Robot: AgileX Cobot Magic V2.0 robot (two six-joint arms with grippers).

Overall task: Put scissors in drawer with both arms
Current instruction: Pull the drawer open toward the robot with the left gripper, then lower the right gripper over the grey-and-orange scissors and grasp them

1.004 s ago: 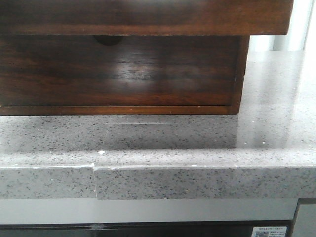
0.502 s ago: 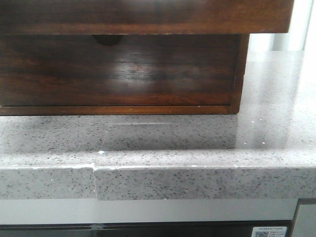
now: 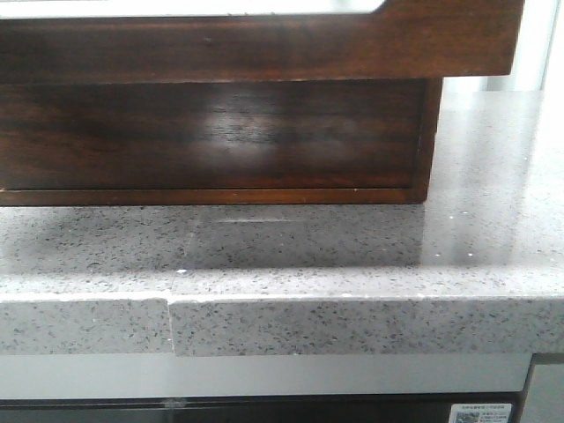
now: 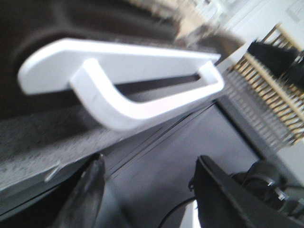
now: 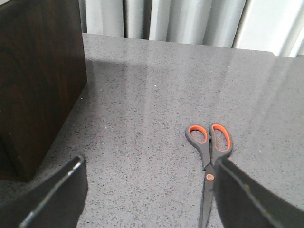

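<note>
The drawer [image 3: 264, 48] is a glossy dark brown low band across the top of the front view, with a pale rounded-corner opening [image 3: 194, 7] along its top edge. It overhangs a taller dark wood front [image 3: 220, 132]. The scissors [image 5: 210, 152], grey with orange-lined handles, lie shut on the grey speckled counter [image 5: 142, 118], handles away from my right gripper [image 5: 147, 190]. That gripper is open and empty above the counter, one finger [image 5: 251, 199] beside the blades. My left gripper [image 4: 147, 180] is open and empty below a blurred white rounded loop [image 4: 128, 109] on dark wood. Neither gripper shows in the front view.
The dark wood cabinet side [image 5: 38, 80] stands on the counter beside the right gripper. Pale curtains [image 5: 180, 19] hang behind the counter. The counter's front edge [image 3: 352, 326] runs across the front view. A slatted wooden rack [image 4: 270, 90] shows in the left wrist view.
In the front view the drawer's front band has come lower and nearer. Its pale opening now shows at the top, and the lower front's finger notch is now covered.
</note>
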